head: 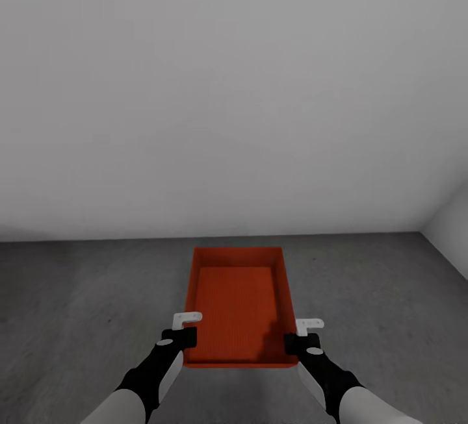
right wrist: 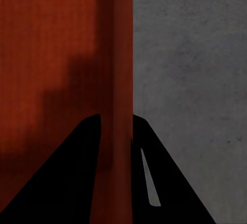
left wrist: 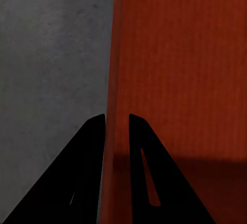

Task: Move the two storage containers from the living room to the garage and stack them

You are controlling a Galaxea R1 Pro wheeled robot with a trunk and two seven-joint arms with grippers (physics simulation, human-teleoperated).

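A red-orange storage container [head: 238, 304] sits centred in front of the robot in the head view, over the dark grey concrete floor [head: 84, 307] of the garage, with a plain white-grey wall [head: 227, 86] beyond it at twelve o'clock and a second wall meeting it in a corner toward two o'clock. The left gripper [head: 185, 330] clamps the bin's long side wall at about seven o'clock of the box, and the right gripper [head: 302, 336] clamps the opposite wall at about five o'clock. In the left wrist view the thin wall runs up between the two dark fingers [left wrist: 90, 172], which pinch it, one finger outside over the floor and one inside over the ribbed bottom; the right wrist view shows the same pinch on the other wall, its fingers [right wrist: 149, 177] straddling the rim. Gripping both walls near the close end keeps the open-topped bin level and stops it swinging. Whether the base already touches the concrete I cannot tell; the box looks low and close to it. This reads as the setting-down of a container, with the stacking not yet done.
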